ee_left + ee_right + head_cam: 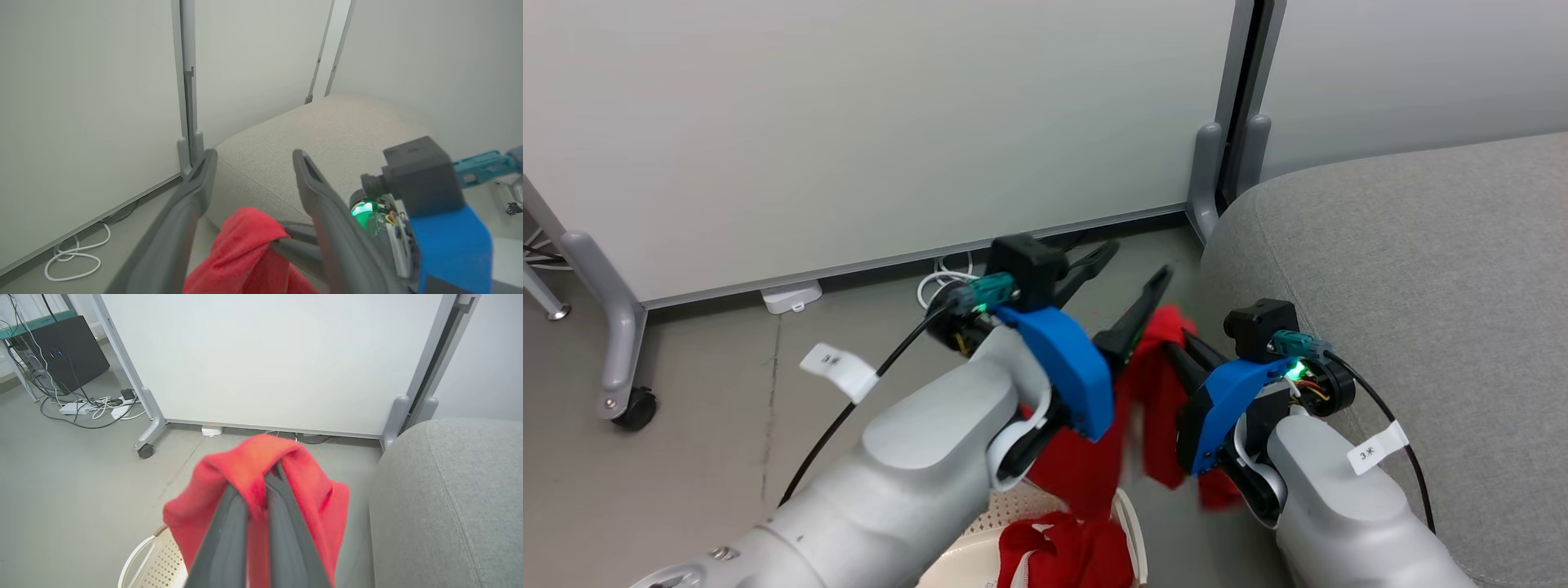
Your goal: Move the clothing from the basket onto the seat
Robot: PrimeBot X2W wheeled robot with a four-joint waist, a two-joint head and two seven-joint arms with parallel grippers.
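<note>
Red garment (1156,392): clamped in your right gripper (273,477), not yet on seat (1421,269).
Left gripper (255,159): wide, empty.
Basket (1131,531): second garment (1066,551) inside.

White wheeled partition (849,122), grey floor (686,457) — loose cables (94,406)

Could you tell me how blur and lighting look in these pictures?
Head view: the hanging red garment smears at its lower edge, the seat is crisp. Right wrist view: the garment is soft near the lens. Left wrist view: the left hand looks soft. All views: even light, no glare.
</note>
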